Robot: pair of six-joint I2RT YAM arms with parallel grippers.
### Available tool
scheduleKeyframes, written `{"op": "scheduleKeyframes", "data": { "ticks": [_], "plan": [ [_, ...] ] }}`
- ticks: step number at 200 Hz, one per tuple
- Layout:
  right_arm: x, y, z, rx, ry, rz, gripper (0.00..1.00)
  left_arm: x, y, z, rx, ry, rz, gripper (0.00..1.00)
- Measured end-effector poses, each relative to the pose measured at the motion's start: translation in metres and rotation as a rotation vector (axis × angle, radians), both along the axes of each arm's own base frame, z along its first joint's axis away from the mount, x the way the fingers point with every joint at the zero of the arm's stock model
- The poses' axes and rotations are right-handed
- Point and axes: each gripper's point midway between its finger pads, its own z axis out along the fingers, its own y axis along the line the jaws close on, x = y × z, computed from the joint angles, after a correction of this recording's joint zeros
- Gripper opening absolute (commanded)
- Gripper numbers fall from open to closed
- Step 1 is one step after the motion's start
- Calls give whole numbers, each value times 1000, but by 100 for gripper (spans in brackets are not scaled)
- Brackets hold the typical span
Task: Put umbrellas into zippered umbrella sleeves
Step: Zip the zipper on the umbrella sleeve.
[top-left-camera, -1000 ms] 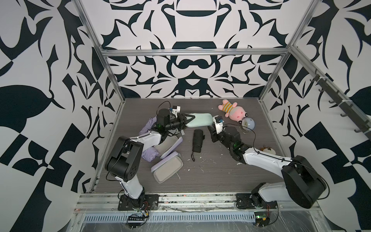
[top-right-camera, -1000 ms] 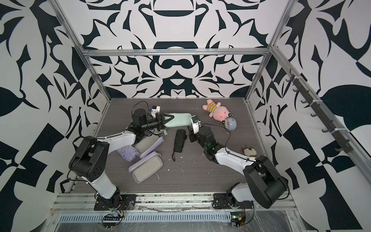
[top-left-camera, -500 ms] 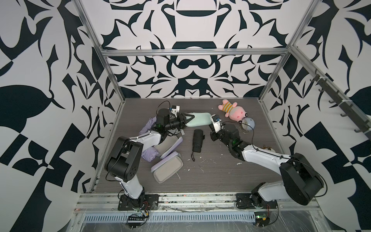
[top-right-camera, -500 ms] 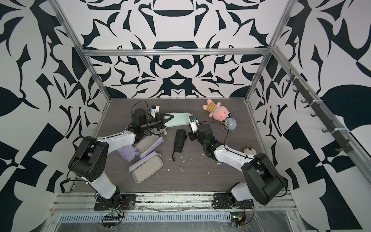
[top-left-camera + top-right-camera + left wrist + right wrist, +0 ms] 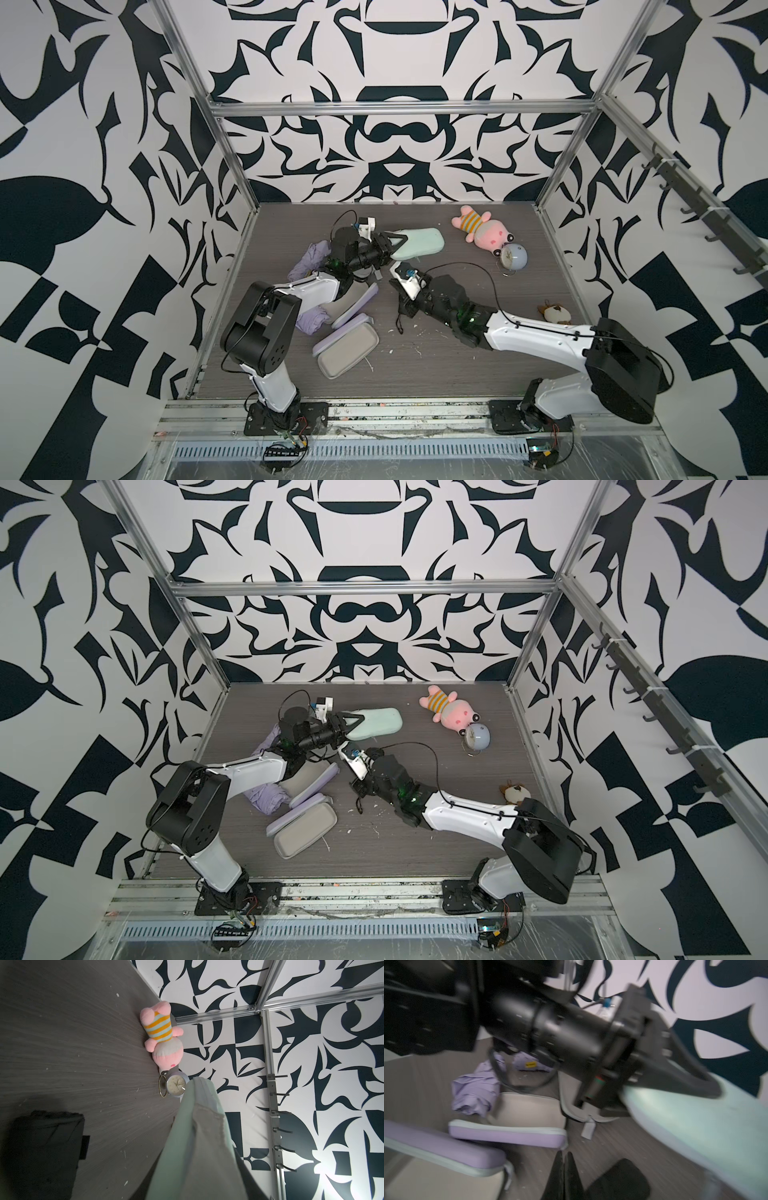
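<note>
While left tool (image 5: 397, 246) clamps mint sleeve (image 5: 422, 243), right tool (image 5: 564, 1159) fully closed; front lilac sleeve (image 5: 347, 353) unzipped, grey lining showing.

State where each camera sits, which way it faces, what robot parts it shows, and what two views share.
Top views: high in front, looking down toward the back wall; left arm and right arm whole, left gripper shut on the mint green sleeve.
Left wrist: looks along that sleeve toward the pink plush toy and clock; barely any gripper visible.
Right wrist: low, facing the left arm and lilac sleeves, blurred; its shut right gripper shows.
Shared: both wrist views show the mint green sleeve and black umbrella.
</note>
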Motion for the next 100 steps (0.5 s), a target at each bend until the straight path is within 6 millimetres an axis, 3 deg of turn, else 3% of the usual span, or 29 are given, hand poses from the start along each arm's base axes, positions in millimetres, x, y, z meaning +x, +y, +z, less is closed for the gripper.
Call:
{"op": "scheduleKeyframes", "data": {
  "ticks": [37, 57, 76, 100],
  "plan": [
    [6, 15, 5, 135, 112, -20, 0, 1, -13, -8, -38, -5, 38, 2],
    [16, 2, 9, 204, 188, -78, 28, -1, -11, -20, -46, 24, 52, 3],
    [42, -43, 16, 309, 293, -191, 54, 2, -4, -23, -56, 31, 79, 7],
    [81, -132, 16, 502, 423, -408, 74, 7, 1, -15, -88, 11, 110, 10]
  ]
}}
